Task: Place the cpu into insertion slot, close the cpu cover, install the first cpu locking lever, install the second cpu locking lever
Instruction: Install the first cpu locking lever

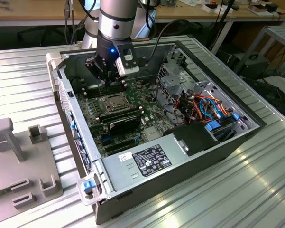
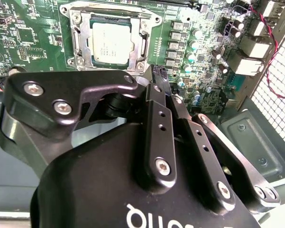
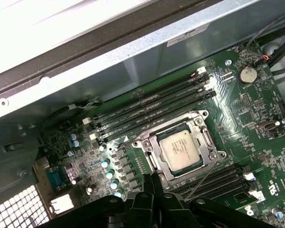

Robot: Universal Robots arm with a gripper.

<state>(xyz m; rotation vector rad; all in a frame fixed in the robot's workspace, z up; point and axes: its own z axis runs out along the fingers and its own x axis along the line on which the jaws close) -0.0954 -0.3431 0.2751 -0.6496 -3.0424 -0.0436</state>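
The cpu [image 3: 182, 148] lies flat in the insertion slot [image 1: 114, 101] on the green motherboard, silver face up, and shows in both wrist views [image 2: 111, 42]. The cpu cover [image 3: 151, 143] is down over it as a metal frame around the chip [image 2: 81, 35]. A thin wire locking lever [image 3: 204, 178] slants up off the slot's side. My gripper [image 2: 159, 75] hovers just beside the slot's edge, fingers pressed together with nothing visible between them. In the exterior view the gripper [image 1: 105, 80] hangs over the slot's far corner.
The open computer case [image 1: 85, 142] stands on a ribbed metal table. Long black memory slots [image 3: 151, 107] flank the socket. A black expansion card [image 1: 124, 122], drive cage with coloured cables [image 1: 206, 107] and power supply [image 1: 147, 159] crowd the exterior view's right. A grey fixture [image 1: 19, 156] sits at its left.
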